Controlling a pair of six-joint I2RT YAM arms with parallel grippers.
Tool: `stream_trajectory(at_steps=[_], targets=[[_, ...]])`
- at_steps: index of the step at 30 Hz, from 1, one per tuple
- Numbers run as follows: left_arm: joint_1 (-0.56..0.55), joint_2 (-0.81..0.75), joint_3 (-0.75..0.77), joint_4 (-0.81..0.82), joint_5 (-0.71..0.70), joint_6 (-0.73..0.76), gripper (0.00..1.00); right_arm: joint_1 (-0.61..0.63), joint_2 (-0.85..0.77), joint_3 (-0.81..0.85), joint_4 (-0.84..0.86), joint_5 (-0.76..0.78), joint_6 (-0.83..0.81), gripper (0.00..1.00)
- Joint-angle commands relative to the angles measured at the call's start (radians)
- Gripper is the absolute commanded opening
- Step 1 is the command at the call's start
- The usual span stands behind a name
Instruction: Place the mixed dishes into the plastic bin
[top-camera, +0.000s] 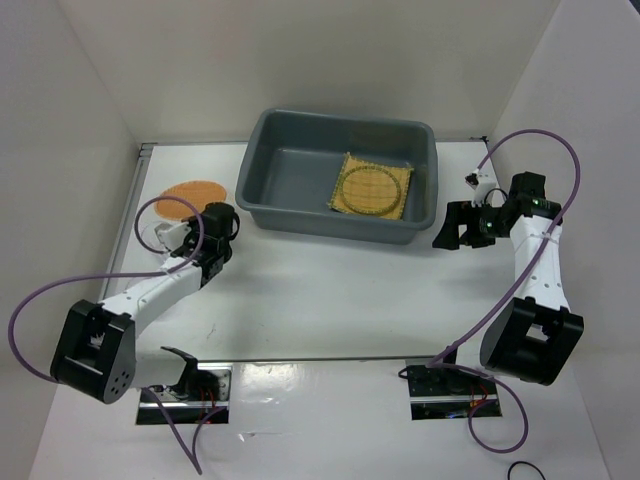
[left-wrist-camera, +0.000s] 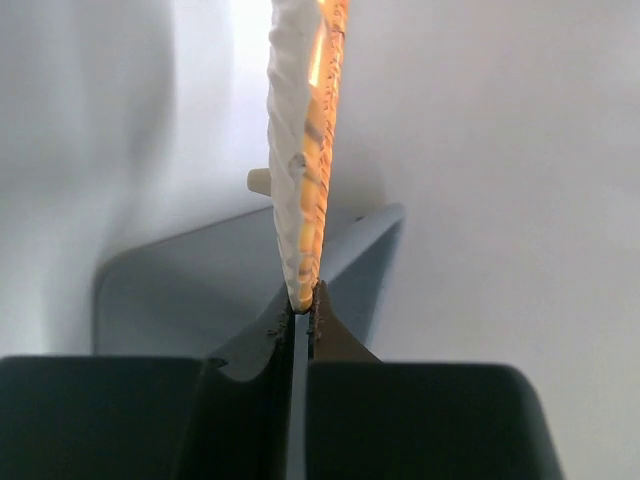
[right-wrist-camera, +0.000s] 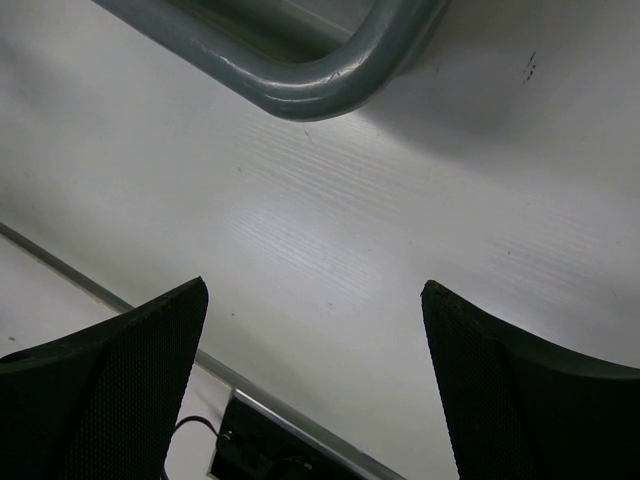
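Grip on the smaller orange-brown disc (left-wrist-camera: 305, 150) is confirmed: the left claw (left-wrist-camera: 303, 305) is pinched together on the disc's lower edge, and the disc stands edge-on above the fingertips. From above, we find this disc outside the plastic bin (top-camera: 255, 172), just beside its left wall.

We judge the step in hand to be raising the disc on edge outside the bin. The hold is a narrow one at the very edge, so the disc may swing or slip. We recommend a slow lift that fully clears the rolled rim before any travel toward the bin, then a low release over the bare left half of the bin floor.

The square yellow mat (top-camera: 398, 210) already lies in the bin's right half, with a round woven disc (top-camera: 372, 185) on top of it. The right claw (right-wrist-camera: 315, 380) hangs with its jaws wide apart and nothing between them, over bare table (top-camera: 320, 290) just outside the bin's near right corner, well apart from the route. Only the bin's left wall stands in the way. We cannot make out any glass cups with certainty.
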Motion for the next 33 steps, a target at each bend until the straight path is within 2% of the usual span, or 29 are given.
stream_trajectory(at_steps=[1, 3, 5, 6, 8, 12, 13, 14, 16, 18, 22, 25, 29, 33], targets=[[0.008, -0.061, 0.09, -0.015, -0.08, 0.041, 0.0, -0.008, -0.003, -0.012, 0.028, -0.026, 0.004, 0.91], [0.019, -0.07, 0.124, -0.003, -0.089, 0.079, 0.0, -0.008, -0.003, -0.012, 0.028, -0.035, 0.004, 0.91], [0.042, -0.095, 0.138, 0.084, -0.066, 0.197, 0.0, -0.008, -0.013, -0.012, 0.037, -0.036, 0.004, 0.91], [0.051, -0.095, 0.156, 0.145, -0.028, 0.286, 0.0, -0.008, -0.013, -0.021, 0.037, -0.036, 0.004, 0.91], [0.077, -0.106, 0.174, 0.195, 0.033, 0.36, 0.0, -0.008, -0.013, -0.021, 0.047, -0.036, 0.004, 0.91], [0.135, -0.097, 0.21, 0.331, 0.285, 0.504, 0.0, -0.008, -0.013, -0.03, 0.047, -0.036, 0.004, 0.91], [0.149, -0.083, 0.22, 0.344, 0.419, 0.523, 0.0, -0.008, -0.013, -0.03, 0.047, -0.036, 0.004, 0.91], [0.175, -0.066, 0.256, 0.344, 0.487, 0.549, 0.0, -0.008, -0.013, -0.03, 0.047, -0.036, 0.004, 0.93], [0.175, -0.012, 0.288, 0.344, 0.634, 0.561, 0.0, -0.008, -0.013, -0.03, 0.056, -0.036, 0.004, 0.93], [0.175, 0.049, 0.325, 0.358, 0.722, 0.571, 0.0, -0.008, -0.013, -0.03, 0.056, -0.036, 0.004, 0.93], [0.175, 0.192, 0.424, 0.391, 1.022, 0.59, 0.0, -0.008, -0.013, -0.03, 0.065, -0.036, 0.004, 0.93], [0.175, 0.281, 0.487, 0.391, 1.115, 0.627, 0.0, -0.008, -0.013, -0.041, 0.065, -0.036, 0.004, 0.94], [0.166, 0.44, 0.642, 0.277, 1.309, 0.698, 0.0, -0.008, -0.023, -0.041, 0.076, -0.036, 0.004, 0.94], [0.117, 0.548, 0.765, 0.266, 1.38, 0.718, 0.0, -0.008, -0.023, -0.041, 0.076, -0.036, 0.004, 0.94]])
